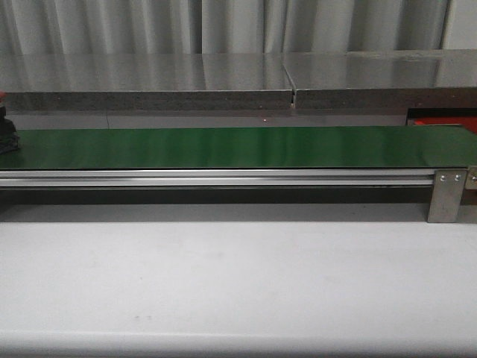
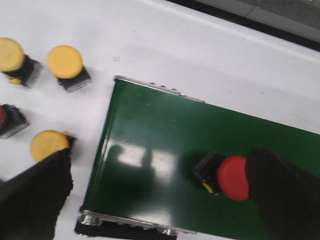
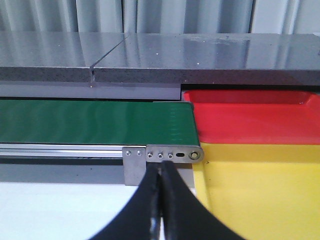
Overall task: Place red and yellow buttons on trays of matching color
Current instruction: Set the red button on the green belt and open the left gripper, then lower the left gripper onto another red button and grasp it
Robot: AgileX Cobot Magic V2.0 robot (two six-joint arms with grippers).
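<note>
In the left wrist view a red button (image 2: 233,178) with a dark base stands upright on the green belt (image 2: 150,130), well below my left gripper (image 2: 159,167). The gripper is wide open and holds nothing. Three yellow buttons (image 2: 65,61) (image 2: 10,54) (image 2: 48,145) and another red button (image 2: 3,118) stand on the white table beside the belt's end. My right gripper (image 3: 161,172) is shut and empty, in front of the belt's other end. The red tray (image 3: 250,122) and the yellow tray (image 3: 260,190) lie beside it.
The green belt (image 1: 223,147) runs across the table on an aluminium rail (image 1: 216,177) with a metal bracket (image 1: 447,195). A dark shape (image 1: 6,136) shows at its far left edge. A grey counter (image 1: 223,82) stands behind. The red tray's edge (image 1: 441,121) shows at the right.
</note>
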